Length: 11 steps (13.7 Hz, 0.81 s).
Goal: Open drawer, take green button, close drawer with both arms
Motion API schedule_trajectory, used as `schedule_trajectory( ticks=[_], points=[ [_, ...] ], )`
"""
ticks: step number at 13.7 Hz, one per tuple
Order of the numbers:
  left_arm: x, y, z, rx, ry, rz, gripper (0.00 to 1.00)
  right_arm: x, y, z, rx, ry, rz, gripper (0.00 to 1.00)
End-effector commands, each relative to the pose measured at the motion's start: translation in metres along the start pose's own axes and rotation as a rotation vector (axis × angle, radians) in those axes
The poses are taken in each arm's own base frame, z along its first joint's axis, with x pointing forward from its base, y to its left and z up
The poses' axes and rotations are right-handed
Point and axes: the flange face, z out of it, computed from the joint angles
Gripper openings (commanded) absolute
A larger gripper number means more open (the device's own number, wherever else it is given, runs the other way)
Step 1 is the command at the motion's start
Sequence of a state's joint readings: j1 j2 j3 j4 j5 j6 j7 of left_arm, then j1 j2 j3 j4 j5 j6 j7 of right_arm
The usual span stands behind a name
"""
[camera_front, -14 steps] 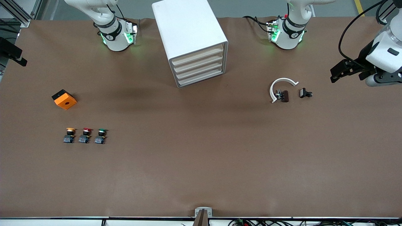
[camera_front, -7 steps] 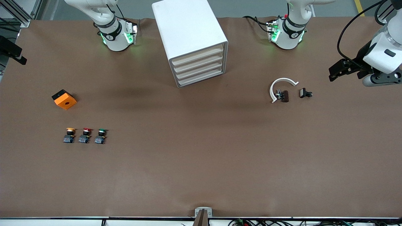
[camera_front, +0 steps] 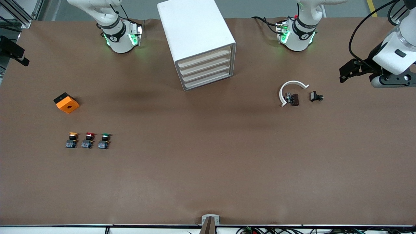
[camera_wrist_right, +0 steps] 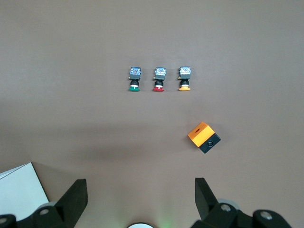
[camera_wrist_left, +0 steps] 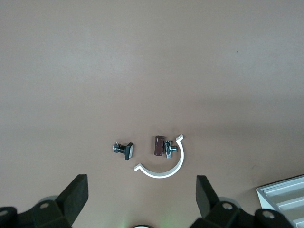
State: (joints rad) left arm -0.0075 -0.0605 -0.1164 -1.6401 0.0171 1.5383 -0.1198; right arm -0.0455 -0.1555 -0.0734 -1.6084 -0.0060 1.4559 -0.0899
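All four drawers (camera_front: 205, 69) sit shut in the cabinet (camera_front: 191, 29); the green button (camera_wrist_right: 134, 79) (beside red and orange ones) lies on the tabletop (camera_front: 208, 162) under the right end effector (camera_wrist_right: 141, 199), spread, empty. Left end effector (camera_wrist_left: 142, 199), spread, hangs over a white clip (camera_wrist_left: 164, 166)

Bare table fronts the cabinet (camera_front: 201, 45); red-capped button (camera_front: 87, 140) crowds the green button (camera_front: 104, 141).

both hands up over the table, left hand (camera_wrist_left: 140, 199) and right hand (camera_wrist_right: 140, 197) spread wide.
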Motion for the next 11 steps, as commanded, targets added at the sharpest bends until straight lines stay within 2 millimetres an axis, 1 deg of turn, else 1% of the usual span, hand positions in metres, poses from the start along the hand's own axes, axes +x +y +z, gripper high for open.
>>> schedule_trajectory(
  ticks=[1,5,11],
  points=[
    [-0.016,0.001,-0.003,0.007,0.031,0.015,1.0,-0.009,0.002,-0.003,-0.018,0.011,0.008,1.0],
    [-0.005,-0.003,-0.012,0.0,0.049,0.006,1.0,-0.008,0.002,-0.002,-0.016,0.01,0.008,1.0],
    [-0.006,-0.005,-0.014,-0.001,0.038,-0.006,1.0,-0.009,0.004,-0.001,-0.007,0.001,0.016,1.0]
  ],
)
